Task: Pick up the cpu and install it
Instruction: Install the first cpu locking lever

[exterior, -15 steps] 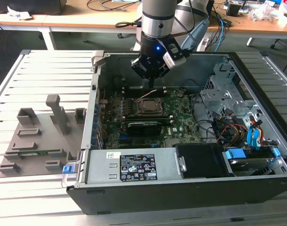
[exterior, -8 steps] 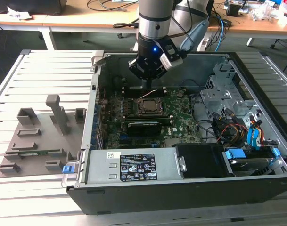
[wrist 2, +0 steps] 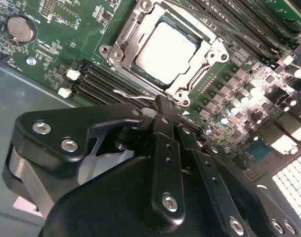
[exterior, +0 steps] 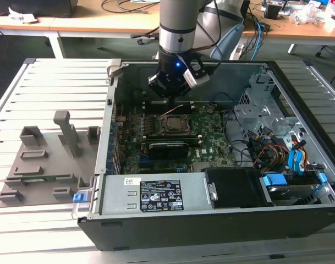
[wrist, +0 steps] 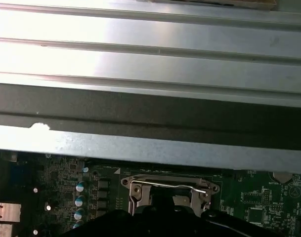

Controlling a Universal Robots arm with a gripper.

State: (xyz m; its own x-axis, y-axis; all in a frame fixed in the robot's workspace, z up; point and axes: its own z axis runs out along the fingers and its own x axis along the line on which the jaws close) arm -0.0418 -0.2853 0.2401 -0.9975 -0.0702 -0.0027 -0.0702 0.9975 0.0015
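The cpu [wrist 2: 164, 48], a pale silver square chip, lies flat in the motherboard socket [wrist 2: 121, 43] with the metal frame around it. My gripper [wrist 2: 160, 104] hangs just above the board beside one corner of the socket, its black fingers [wrist 2: 166, 143] pressed together with nothing between them. A thin wire lever [wrist 2: 132, 97] lies close to the fingertips. In the exterior view the gripper [exterior: 170, 94] is inside the open computer case [exterior: 182, 204], a little behind the socket [exterior: 171, 124]. The first wrist view shows the socket frame and its lever [wrist: 170, 186].
Grey moulded holder blocks [exterior: 46, 157] stand on the slatted table at the exterior view's left. Inside the case are memory slots [wrist 2: 98, 81], a power supply [exterior: 156, 195], a drive cage [exterior: 255, 110] and coloured cables [exterior: 277, 151]. The case wall [wrist: 150, 111] rises close behind the socket.
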